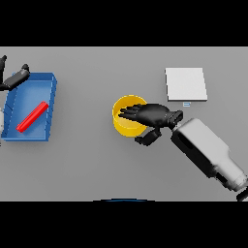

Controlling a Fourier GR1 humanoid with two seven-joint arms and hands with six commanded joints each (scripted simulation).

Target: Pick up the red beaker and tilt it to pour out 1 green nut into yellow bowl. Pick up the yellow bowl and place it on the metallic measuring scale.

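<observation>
Yellow round bowl (127,127) sits mid-desk under the right hand (151,114), whose fingers lie straight across its rim, unclosed; lifted so, it could slip before reaching the white square scale (186,83).

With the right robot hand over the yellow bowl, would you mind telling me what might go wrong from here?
1. The right robot hand lies across the yellow bowl with straight fingers; a loose grip may tip it.
2. The metallic measuring scale stands apart, so the bowl may slip in transit.
</observation>
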